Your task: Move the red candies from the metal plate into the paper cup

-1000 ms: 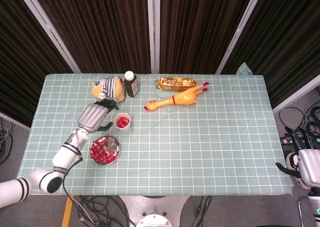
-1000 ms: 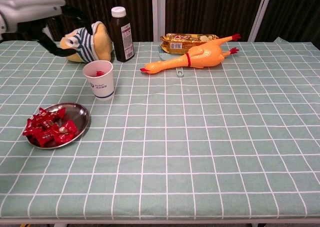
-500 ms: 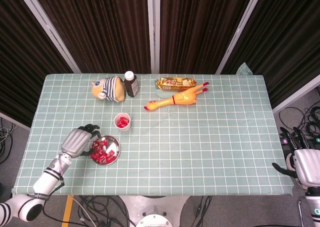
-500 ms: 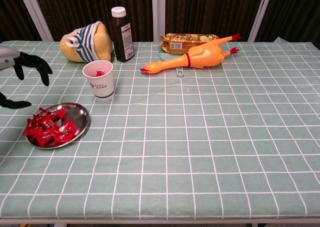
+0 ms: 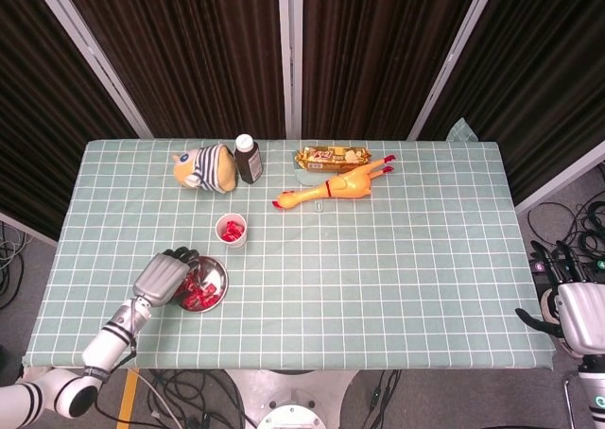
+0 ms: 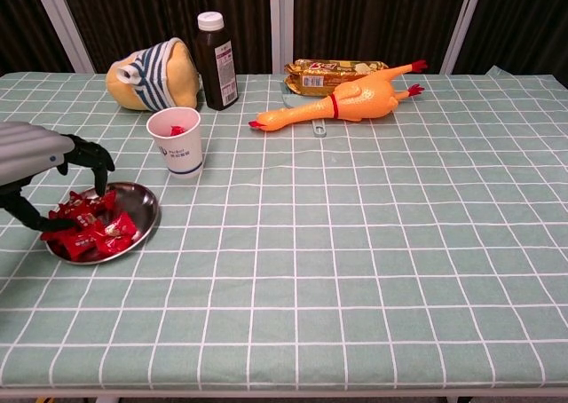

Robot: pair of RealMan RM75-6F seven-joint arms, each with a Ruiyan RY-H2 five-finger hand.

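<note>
The left hand (image 6: 40, 168) hangs over the metal plate (image 6: 142, 209), fingers spread above the red candies (image 6: 93, 230), seemingly holding none. The paper cup (image 6: 176, 141) stands just beyond. The right hand (image 5: 579, 317) sits off the table's right edge; its state I cannot tell.

Robot lab — black curtains (image 5: 198, 51) on metal frames enclose the desk (image 5: 397, 259); cables (image 5: 189, 386) litter the floor.

left hand (image 6: 35, 159) cut by frame | covers red candies (image 6: 89, 230) partly
</note>
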